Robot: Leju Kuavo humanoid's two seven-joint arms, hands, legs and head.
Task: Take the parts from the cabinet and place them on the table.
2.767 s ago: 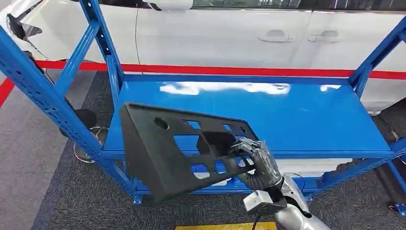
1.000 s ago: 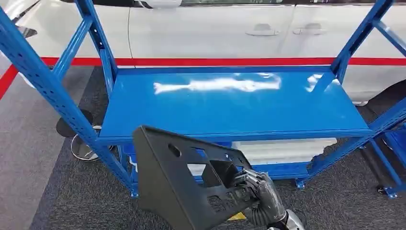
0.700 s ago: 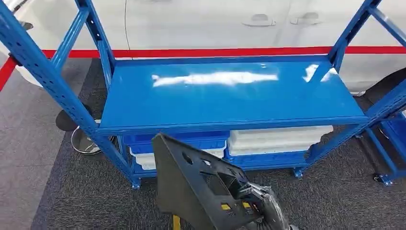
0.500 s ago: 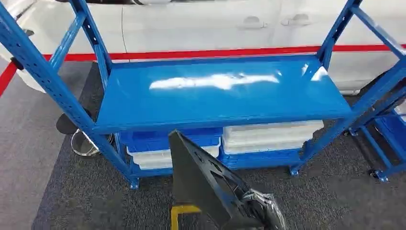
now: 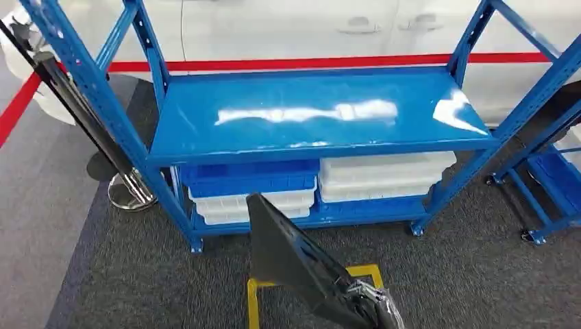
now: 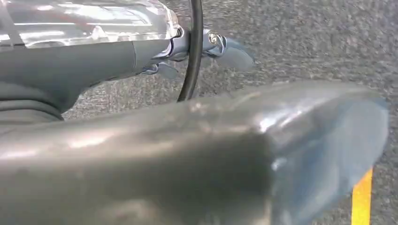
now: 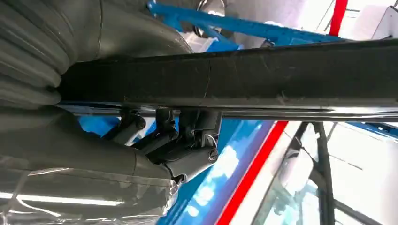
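Note:
A black plastic panel [image 5: 288, 260] with cut-outs hangs low in the head view, turned nearly edge-on, in front of the blue rack [image 5: 308, 116]. My right hand [image 5: 377, 308] grips its lower edge at the bottom of the picture. In the right wrist view the panel's edge [image 7: 281, 75] runs across the picture, with the dark fingers [image 7: 187, 140] curled under it. The rack's top shelf is bare. My left hand [image 6: 141, 140] hangs over the grey carpet, its thick thumb apart from the fingers [image 6: 155, 51], holding nothing.
Under the shelf sit a blue bin [image 5: 246, 178] and white trays [image 5: 384, 175]. A yellow floor mark [image 5: 253, 301] lies below the panel. A white car [image 5: 274, 27] stands behind the rack. A post [image 5: 82, 116] with a red belt is at the left, another blue rack [image 5: 555, 178] at the right.
The whole view has pulled back from the rack, so the camera has moved. The panel, earlier over the shelf, now hangs lower and edge-on in front of the rack, still in my right hand.

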